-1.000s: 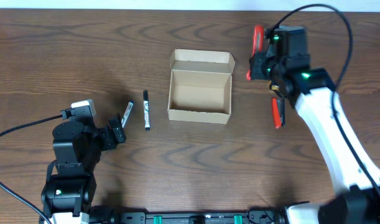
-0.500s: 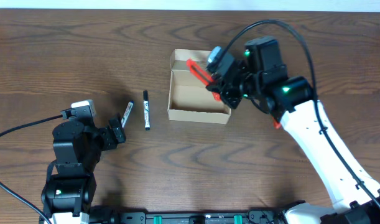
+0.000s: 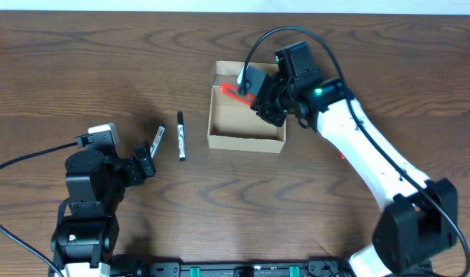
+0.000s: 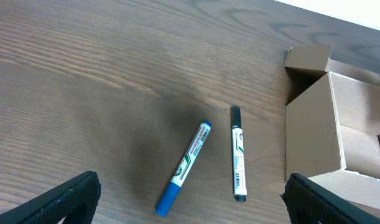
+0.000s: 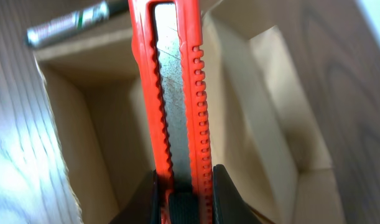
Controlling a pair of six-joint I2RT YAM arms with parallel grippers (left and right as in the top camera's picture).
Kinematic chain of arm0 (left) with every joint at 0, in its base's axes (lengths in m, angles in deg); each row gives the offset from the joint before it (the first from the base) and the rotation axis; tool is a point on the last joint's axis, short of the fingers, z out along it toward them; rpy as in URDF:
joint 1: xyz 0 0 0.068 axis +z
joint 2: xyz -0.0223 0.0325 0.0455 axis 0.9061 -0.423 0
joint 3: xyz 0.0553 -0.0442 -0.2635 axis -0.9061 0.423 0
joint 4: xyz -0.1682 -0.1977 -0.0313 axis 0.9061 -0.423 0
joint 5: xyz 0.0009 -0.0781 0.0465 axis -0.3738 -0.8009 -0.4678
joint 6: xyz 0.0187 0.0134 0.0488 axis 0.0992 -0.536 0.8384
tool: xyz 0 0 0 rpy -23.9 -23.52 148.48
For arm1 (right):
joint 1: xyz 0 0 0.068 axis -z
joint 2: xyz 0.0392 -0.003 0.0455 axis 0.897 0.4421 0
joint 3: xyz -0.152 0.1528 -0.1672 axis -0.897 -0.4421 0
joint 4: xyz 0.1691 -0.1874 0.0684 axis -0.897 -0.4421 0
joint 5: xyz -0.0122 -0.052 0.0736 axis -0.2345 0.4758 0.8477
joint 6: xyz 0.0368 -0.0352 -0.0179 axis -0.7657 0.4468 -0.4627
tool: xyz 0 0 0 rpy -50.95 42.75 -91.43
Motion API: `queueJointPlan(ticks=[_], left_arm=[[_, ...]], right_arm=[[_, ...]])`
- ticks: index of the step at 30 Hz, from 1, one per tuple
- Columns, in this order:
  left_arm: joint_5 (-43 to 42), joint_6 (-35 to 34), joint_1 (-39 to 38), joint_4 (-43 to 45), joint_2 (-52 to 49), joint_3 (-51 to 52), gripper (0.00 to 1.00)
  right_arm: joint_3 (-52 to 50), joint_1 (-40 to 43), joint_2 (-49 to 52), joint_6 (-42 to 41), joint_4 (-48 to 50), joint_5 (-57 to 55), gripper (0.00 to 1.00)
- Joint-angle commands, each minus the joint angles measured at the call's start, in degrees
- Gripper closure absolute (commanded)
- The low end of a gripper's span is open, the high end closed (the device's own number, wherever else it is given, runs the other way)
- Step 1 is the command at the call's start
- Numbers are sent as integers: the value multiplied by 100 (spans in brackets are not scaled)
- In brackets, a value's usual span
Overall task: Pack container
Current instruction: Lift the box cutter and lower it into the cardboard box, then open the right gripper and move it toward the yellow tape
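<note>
Right claw point(image 3: 259, 97) carried cutter point(image 3: 231, 92) farther over container point(image 3: 246, 141).

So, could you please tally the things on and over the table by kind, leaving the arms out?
Markers: 2 (blue-capped marker, dark-capped marker)
Red box cutter: 1, held in the right gripper over the box
Cardboard box: 1, open
Red item: 1, partly hidden under the right arm
Total: 5 in view

Print on the blue marker point(image 4: 185, 168) and dark marker point(image 4: 237, 157) is illegible.
</note>
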Motion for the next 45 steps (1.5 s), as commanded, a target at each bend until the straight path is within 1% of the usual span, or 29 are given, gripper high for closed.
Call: queueJointPlan(ticks=[1, 5, 12, 22, 28, 29, 32, 35, 40, 45], left_arm=[[2, 105, -17, 4, 7, -151, 5], [2, 105, -17, 4, 7, -151, 5], [0, 103, -17, 2, 7, -151, 5], [2, 103, -17, 2, 7, -151, 5], [2, 103, -17, 2, 7, -151, 5], [2, 103, -17, 2, 7, -151, 5], [2, 103, -17, 0, 7, -151, 5], [2, 103, -17, 0, 7, -151, 5], [2, 103, -17, -4, 7, -151, 5], [2, 103, -17, -9, 7, -151, 5]], right_arm=[[116, -33, 162, 804, -109, -31, 99], [116, -33, 278, 1152, -284, -31, 99], [105, -35, 546, 1165, -404, 166, 99], [103, -39, 1447, 1141, -487, 332, 99], [103, -39, 1604, 1108, -481, 332, 99], [103, -39, 1604, 1078, -468, 332, 98], [103, -39, 1600, 883, -380, 328, 80], [105, -39, 1598, 835, -332, 326, 74], [227, -39, 1537, 691, -280, 308, 73], [531, 9, 1244, 487, -343, 236, 70]])
